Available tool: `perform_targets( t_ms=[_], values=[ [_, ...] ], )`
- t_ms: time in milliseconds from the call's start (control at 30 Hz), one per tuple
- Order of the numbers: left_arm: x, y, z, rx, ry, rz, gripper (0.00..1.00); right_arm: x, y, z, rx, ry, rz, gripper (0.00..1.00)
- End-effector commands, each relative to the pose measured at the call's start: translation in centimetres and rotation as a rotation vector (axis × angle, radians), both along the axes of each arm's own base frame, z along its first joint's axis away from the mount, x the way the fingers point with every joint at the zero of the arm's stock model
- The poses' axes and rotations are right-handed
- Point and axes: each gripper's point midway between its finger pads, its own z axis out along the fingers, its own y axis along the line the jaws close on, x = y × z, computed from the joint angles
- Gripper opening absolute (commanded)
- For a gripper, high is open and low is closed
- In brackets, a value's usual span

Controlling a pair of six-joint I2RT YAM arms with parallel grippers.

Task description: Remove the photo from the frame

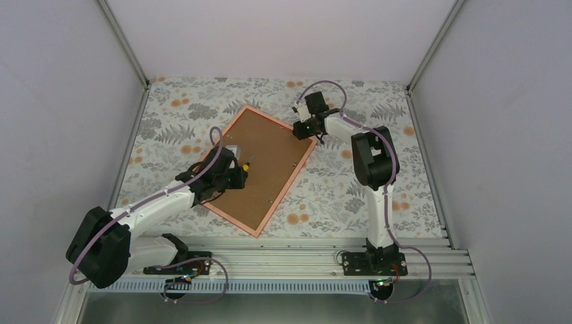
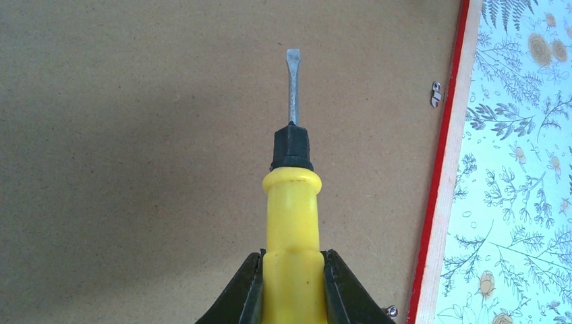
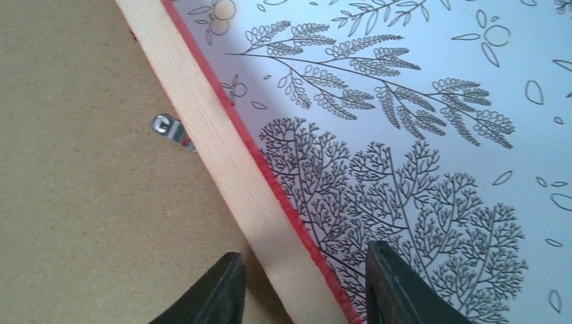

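The left gripper (image 2: 293, 280) is pinching one screwdriver (image 2: 291, 216) by its smooth yellow plastic handle, a black finger pressed against each side. Beyond the handle come a black collar and a thin grey metal shaft ending in a flat blade, which lies over the brown fibreboard backing (image 2: 135, 169). The backing is matt and finely speckled.

The right gripper (image 3: 303, 287) has its two black fingers (image 3: 216, 293) spread, one over the backing and one over the cloth. The rail of the frame (image 3: 236, 169) runs between them, with a gap showing on both sides.

There is one frame, a thin rectangle lying face down. Its rear shows pale bare wood with a bright red outer edge. It holds the backing, and the photo cannot be seen from this side. Small shiny metal tabs sit at the inner edge of the rail: two in the left wrist view and one (image 3: 172, 129) in the right wrist view.

The frame lies askew in the middle of the table (image 1: 351, 196), one corner towards the far edge and one towards the near edge. The right gripper is at the corner pointing to the table's right side, and the left gripper is over the frame's left part. The table is covered by a pale cloth printed with grey leaves and orange flowers.
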Motion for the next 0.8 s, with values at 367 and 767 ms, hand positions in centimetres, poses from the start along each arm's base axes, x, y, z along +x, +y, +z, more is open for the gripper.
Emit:
perform_targets(
  t_ms=[367,767],
  values=[
    [0.3,-0.8,1.4,-0.042,-0.027,-0.022,0.02,-0.6,-6.9,-1.1,-0.117,-0.011,-0.192,0.19],
    [0.2,-1.3,2.2,-0.058,-0.037,-0.043,0.02,-6.3,-9.3,-1.6,-0.079,0.117,-0.364,0.17]
  ],
)
